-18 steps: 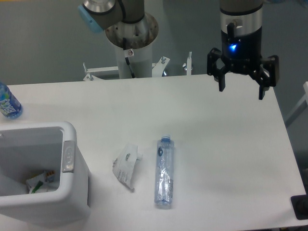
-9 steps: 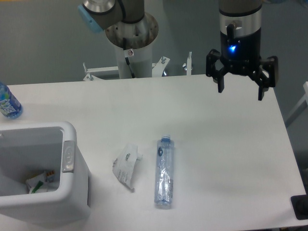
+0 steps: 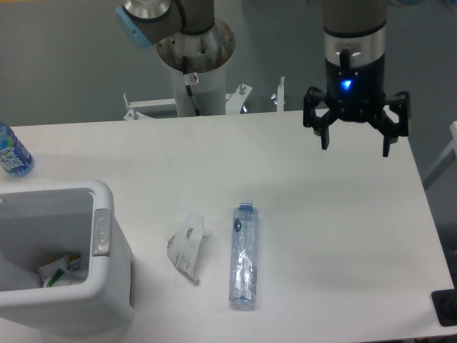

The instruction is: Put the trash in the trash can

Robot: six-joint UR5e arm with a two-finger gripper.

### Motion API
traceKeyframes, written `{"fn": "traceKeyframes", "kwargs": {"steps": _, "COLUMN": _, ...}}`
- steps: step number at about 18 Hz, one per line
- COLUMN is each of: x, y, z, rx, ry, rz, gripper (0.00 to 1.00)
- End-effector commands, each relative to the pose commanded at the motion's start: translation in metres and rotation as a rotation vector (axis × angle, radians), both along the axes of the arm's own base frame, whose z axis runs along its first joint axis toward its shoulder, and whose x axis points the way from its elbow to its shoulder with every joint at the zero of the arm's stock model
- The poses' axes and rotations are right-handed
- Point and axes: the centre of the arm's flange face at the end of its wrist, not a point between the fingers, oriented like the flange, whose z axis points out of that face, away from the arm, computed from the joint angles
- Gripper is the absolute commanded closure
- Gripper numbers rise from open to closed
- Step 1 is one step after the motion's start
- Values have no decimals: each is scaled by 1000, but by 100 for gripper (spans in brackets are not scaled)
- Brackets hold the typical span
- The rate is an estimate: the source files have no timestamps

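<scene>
Above the table's far right, the gripper (image 3: 355,146) hangs jaws spread (empty), well apart from the bottle (image 3: 243,256).

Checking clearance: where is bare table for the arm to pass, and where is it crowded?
Bare: right of the crushed bottle to the table edge, and the back strip. Crowded: front-left, where the wrapper lies between bottle and trash can. The open gripper hovers back-right.
</scene>
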Motion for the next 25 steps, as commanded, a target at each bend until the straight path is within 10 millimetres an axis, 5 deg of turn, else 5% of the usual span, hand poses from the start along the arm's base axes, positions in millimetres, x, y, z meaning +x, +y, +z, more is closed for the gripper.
{"fn": "traceKeyframes", "kwargs": {"steps": 5, "x": 43, "y": 44, "z": -68, "rx": -27, "ry": -142, "rz": -13, "gripper": 0}}
{"fn": "traceKeyframes", "kwargs": {"steps": 12, "x": 74, "y": 71, "z": -157, "rx": -35, "ry": -365, "rz": 46, "gripper": 0}}
{"fn": "traceKeyframes", "kwargs": {"steps": 19, "x": 96, "y": 69, "z": -218, "rx": -13, "ry": -364, "rz": 62, "gripper": 0}}
{"fn": "traceKeyframes", "kwargs": {"steps": 25, "x": 116, "y": 87, "z": -253, "rx": -56, "ry": -399, "rz": 27, "gripper": 0}}
